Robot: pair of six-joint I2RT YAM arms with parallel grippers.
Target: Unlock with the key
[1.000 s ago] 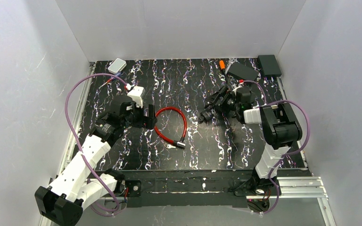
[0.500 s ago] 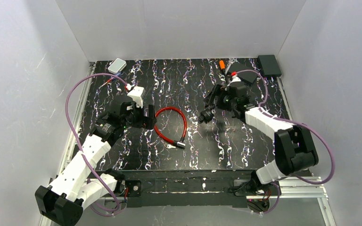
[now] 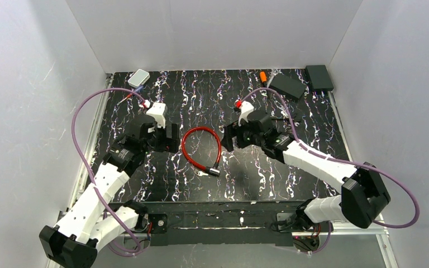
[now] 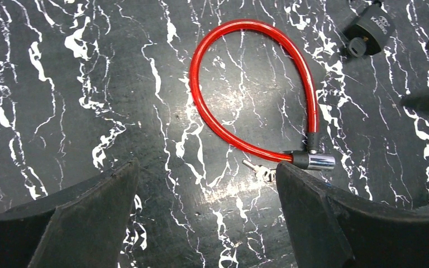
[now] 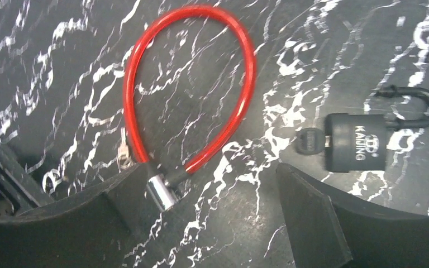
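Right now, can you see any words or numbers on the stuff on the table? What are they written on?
"KAIJING": white letters on the body of the black padlock, seen from the right wrist.
Round mark beside that word: too small to read.
Lettering on the same padlock in the left wrist view: too small to read.
red cable lock: no writing shows.

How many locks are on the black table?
2. The red plastic-coated cable lock lies looped in the middle; the black metal padlock sits beside it. More could be hidden from view.
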